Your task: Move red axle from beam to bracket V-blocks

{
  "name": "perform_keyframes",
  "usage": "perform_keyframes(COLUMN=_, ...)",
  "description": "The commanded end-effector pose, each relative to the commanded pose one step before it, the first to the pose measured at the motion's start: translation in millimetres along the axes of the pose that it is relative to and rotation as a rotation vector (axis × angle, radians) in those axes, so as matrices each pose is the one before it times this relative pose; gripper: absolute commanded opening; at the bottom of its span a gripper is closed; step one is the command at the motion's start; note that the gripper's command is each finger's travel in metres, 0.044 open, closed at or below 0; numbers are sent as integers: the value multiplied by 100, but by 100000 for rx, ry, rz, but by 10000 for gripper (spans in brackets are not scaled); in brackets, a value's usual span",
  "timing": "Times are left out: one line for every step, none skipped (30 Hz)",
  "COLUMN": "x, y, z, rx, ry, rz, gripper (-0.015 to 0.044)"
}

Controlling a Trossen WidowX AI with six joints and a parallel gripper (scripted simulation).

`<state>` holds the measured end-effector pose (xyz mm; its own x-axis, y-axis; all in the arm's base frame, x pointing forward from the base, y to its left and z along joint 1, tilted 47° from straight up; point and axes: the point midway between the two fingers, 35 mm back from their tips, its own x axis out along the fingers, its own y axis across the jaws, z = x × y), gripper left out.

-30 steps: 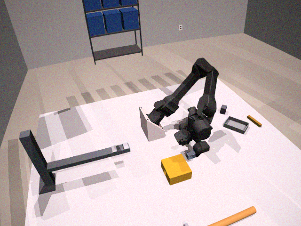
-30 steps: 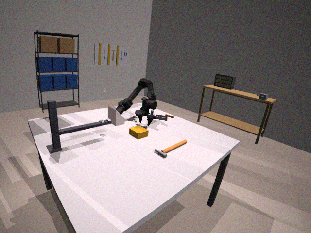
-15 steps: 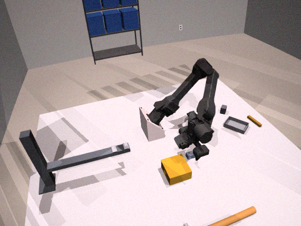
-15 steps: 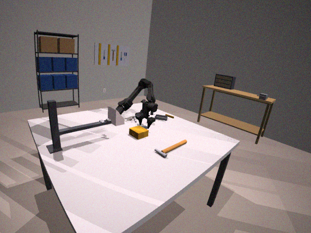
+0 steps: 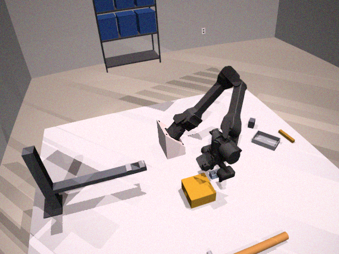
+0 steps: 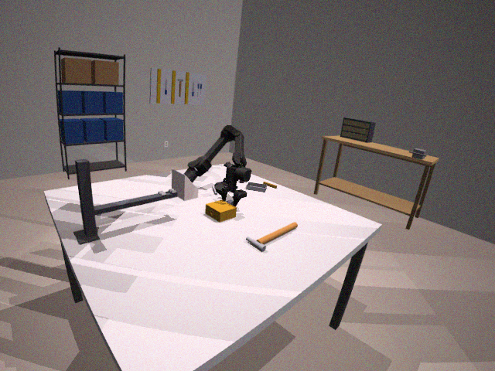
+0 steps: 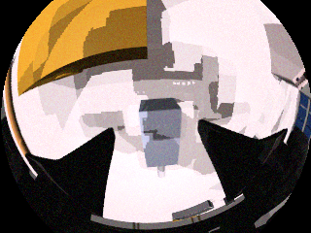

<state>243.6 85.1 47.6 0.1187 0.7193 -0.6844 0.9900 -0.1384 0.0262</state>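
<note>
A yellow block (image 5: 198, 190) (image 6: 220, 210) (image 7: 114, 29) with a dark hole in one side lies on the table; it may be the beam. No red axle shows. A small blue-grey block (image 5: 213, 174) (image 7: 160, 133) with a short pin lies beside it. My gripper (image 5: 215, 173) (image 6: 230, 202) (image 7: 155, 128) is open and low over this small block, one finger on either side, with gaps showing in the wrist view. At left, a dark post (image 5: 38, 169) (image 6: 86, 195) carries a long arm (image 5: 90, 179) (image 6: 131, 202) with pale V-shaped blocks (image 5: 128, 167) (image 6: 162, 193) near its end, empty.
The slanted pale base plate (image 5: 175, 148) (image 6: 183, 185) stands behind the V-blocks' end. A hammer (image 5: 264, 243) (image 6: 278, 233) lies in front. A grey tray (image 5: 261, 145) (image 6: 255, 189), a yellow bar (image 5: 286, 135) (image 6: 270, 185) and a dark cube (image 5: 251, 123) lie back right.
</note>
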Motion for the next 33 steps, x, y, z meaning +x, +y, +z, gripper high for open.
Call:
perform_keyframes(x=178, y=-194, z=-10, rx=751, ry=640, rz=-422, gripper=282)
perform_keyframes(x=0, y=0, z=0, rx=0, ry=0, rz=0, gripper=256)
perform_keyframes(x=0, y=0, z=0, rx=0, ry=0, rz=0, gripper=230)
perform_keyframes(x=0, y=0, z=0, rx=0, ry=0, rz=0, gripper=204)
perform_keyframes(x=0, y=0, z=0, rx=0, ry=0, rz=0, gripper=177)
perform_keyframes(x=0, y=0, z=0, rx=0, ry=0, rz=0, gripper=151)
perform_keyframes(x=0, y=0, z=0, rx=0, ry=0, rz=0, gripper=125)
perform_keyframes(x=0, y=0, z=0, rx=0, ry=0, rz=0, gripper=99)
perform_keyframes(x=0, y=0, z=0, rx=0, ry=0, rz=0, gripper=92)
perform_keyframes(x=0, y=0, z=0, rx=0, ry=0, rz=0, gripper=85)
perform_keyframes(x=0, y=0, z=0, rx=0, ry=0, rz=0, gripper=79)
perform_keyframes(x=0, y=0, z=0, rx=0, ry=0, rz=0, gripper=72)
perform_keyframes(x=0, y=0, z=0, rx=0, ry=0, rz=0, gripper=65)
perform_keyframes(x=0, y=0, z=0, rx=0, ry=0, rz=0, gripper=59)
perform_keyframes(x=0, y=0, z=0, rx=0, ry=0, rz=0, gripper=52)
perform_keyframes(x=0, y=0, z=0, rx=0, ry=0, rz=0, gripper=26)
perform_keyframes(x=-78, y=17, z=11, rx=0, ry=-42, rz=7, gripper=0)
perform_keyframes(x=-158, y=33, z=22, rx=1, ry=-83, rz=13, gripper=0)
perform_keyframes(x=-226, y=44, z=31, rx=1, ry=-114, rz=16, gripper=0)
perform_keyframes(x=-299, y=51, z=40, rx=3, ry=-142, rz=18, gripper=0)
perform_keyframes(x=-379, y=52, z=51, rx=5, ry=-166, rz=18, gripper=0)
perform_keyframes(x=-461, y=48, z=61, rx=7, ry=-180, rz=15, gripper=0)
perform_keyframes(x=-474, y=35, z=60, rx=9, ry=-159, rz=8, gripper=0)
perform_keyframes(x=-480, y=24, z=57, rx=9, ry=-134, rz=1, gripper=0)
perform_keyframes(x=-484, y=16, z=53, rx=10, ry=-106, rz=-5, gripper=0)
perform_keyframes(x=-486, y=11, z=48, rx=9, ry=-77, rz=-11, gripper=0)
perform_keyframes(x=-488, y=7, z=42, rx=8, ry=-47, rz=-15, gripper=0)
perform_keyframes(x=-490, y=4, z=35, rx=7, ry=-18, rz=-18, gripper=0)
perform_keyframes(x=-493, y=0, z=28, rx=6, ry=12, rz=-20, gripper=0)
perform_keyframes(x=-496, y=-5, z=21, rx=4, ry=42, rz=-21, gripper=0)
perform_keyframes(x=-499, y=-11, z=16, rx=2, ry=71, rz=-21, gripper=0)
perform_keyframes(x=-501, y=-19, z=13, rx=0, ry=99, rz=-20, gripper=0)
perform_keyframes(x=-504, y=-28, z=10, rx=-3, ry=128, rz=-18, gripper=0)
